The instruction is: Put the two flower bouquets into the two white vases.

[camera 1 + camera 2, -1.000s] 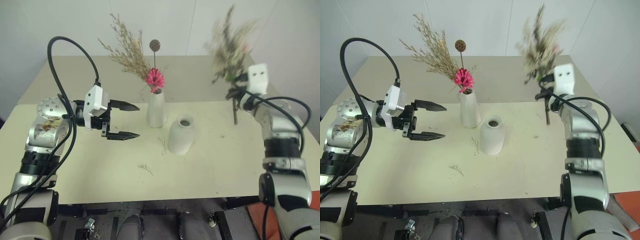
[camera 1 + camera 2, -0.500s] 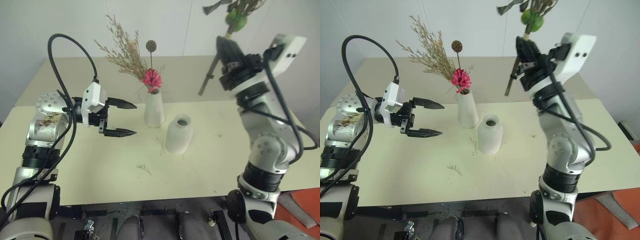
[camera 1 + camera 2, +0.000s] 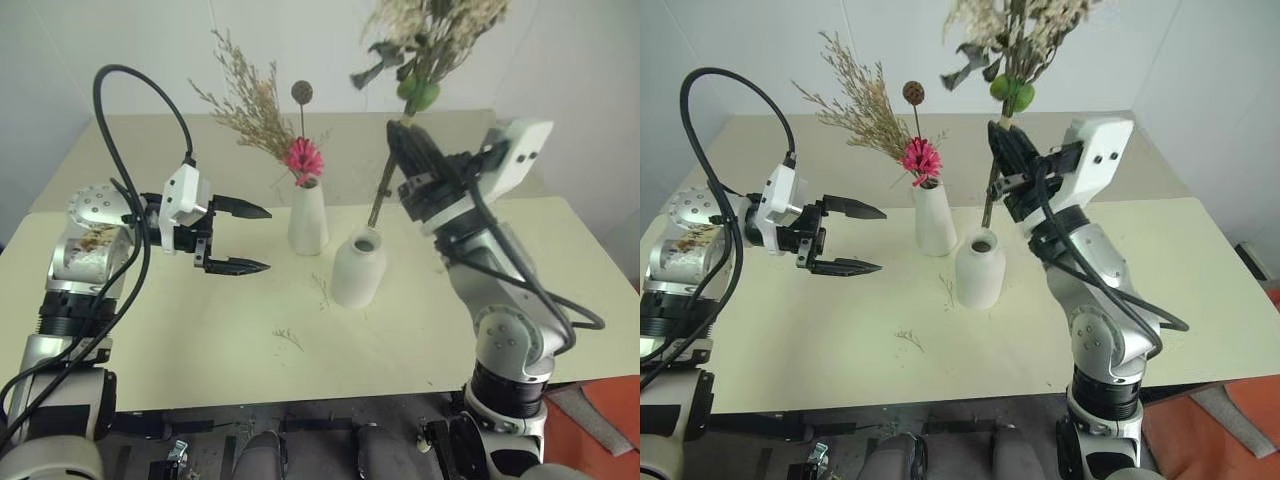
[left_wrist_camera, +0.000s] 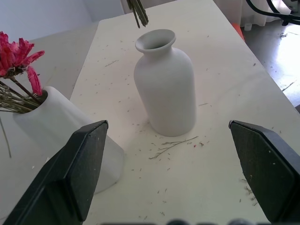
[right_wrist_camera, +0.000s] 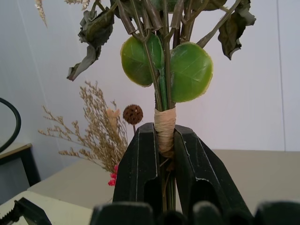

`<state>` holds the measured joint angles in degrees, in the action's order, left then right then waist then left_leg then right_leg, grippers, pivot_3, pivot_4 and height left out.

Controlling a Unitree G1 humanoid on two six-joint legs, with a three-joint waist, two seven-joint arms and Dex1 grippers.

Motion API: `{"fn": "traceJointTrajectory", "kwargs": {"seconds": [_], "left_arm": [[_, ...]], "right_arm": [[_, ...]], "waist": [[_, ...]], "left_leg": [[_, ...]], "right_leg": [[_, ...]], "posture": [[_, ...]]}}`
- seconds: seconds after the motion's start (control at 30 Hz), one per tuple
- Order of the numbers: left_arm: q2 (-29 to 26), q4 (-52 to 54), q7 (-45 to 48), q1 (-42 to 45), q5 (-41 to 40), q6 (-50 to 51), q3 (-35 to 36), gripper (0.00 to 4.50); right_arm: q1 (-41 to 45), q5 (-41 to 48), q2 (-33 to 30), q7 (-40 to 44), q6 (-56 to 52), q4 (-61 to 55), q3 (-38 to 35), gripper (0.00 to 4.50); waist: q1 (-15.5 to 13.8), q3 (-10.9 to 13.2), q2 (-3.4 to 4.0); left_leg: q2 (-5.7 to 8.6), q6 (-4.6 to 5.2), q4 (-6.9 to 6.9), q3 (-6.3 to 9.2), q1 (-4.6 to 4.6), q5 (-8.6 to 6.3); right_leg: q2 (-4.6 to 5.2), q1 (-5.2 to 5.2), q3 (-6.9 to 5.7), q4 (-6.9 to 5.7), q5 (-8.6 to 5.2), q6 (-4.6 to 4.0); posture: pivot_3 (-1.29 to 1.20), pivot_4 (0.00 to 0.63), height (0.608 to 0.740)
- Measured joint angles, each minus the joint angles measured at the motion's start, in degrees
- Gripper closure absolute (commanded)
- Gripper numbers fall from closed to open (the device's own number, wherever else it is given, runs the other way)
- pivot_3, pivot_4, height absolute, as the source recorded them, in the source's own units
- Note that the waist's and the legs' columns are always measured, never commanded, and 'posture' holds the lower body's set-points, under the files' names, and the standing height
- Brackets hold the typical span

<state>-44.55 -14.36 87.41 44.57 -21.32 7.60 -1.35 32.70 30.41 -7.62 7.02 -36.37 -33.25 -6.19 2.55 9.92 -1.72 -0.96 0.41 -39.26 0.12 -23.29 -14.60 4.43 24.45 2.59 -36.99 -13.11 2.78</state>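
Above the rounded vase (image 3: 359, 268), the right gripper (image 3: 408, 156) pinches the leafy bouquet (image 3: 430, 40); left gripper (image 3: 240, 238) jaws spread.

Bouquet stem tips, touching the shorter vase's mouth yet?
Apart. The left wrist view shows the stem tips hanging above the shorter vase's rim, with bare table visible between them.

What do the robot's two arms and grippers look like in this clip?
Both arms are built of silver-grey metal segments joined by black joints, with black cables looping loosely alongside. Each wrist carries a white boxy camera housing. The left gripper has two black, pointed, tapering fingers. The right gripper has the same kind of black fingers, broad at the base and narrowing toward the tips.
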Motion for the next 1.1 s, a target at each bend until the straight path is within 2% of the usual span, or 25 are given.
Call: {"fn": "traceJointTrajectory", "kwargs": {"seconds": [0.43,0.83,1.1], "left_arm": [[-0.5,1.0,0.0,-0.3,0.0,1.0,0.0,0.00],[-0.6,1.0,-0.3,-0.3,0.0,1.1,0.0,0.00],[-0.5,1.0,-0.4,-0.3,0.7,0.8,0.0,0.00]], "right_arm": [[-5.5,-3.0,0.4,0.5,4.8,0.1,3.9,4.26],[-9.8,-4.6,0.7,3.0,8.1,0.6,7.2,0.13],[-13.3,-4.6,1.2,3.8,9.2,-0.4,8.1,0.06]], "waist": [[-0.1,0.0,0.00],[0.0,0.0,0.00],[-0.1,0.0,0.00]], "left_leg": [[0.00,0.00,0.00,0.01,0.01,0.00],[-0.01,0.00,0.00,0.01,0.02,0.00],[-0.01,0.00,0.00,0.02,0.02,0.00]], "right_leg": [[0.00,-0.02,-0.01,0.01,0.00,0.00],[-0.01,-0.03,-0.01,0.01,-0.01,-0.01],[-0.01,-0.04,-0.02,0.02,-0.01,-0.01]], "posture": [[0.00,0.150,0.740],[0.00,0.150,0.740],[0.00,0.150,0.740]]}}
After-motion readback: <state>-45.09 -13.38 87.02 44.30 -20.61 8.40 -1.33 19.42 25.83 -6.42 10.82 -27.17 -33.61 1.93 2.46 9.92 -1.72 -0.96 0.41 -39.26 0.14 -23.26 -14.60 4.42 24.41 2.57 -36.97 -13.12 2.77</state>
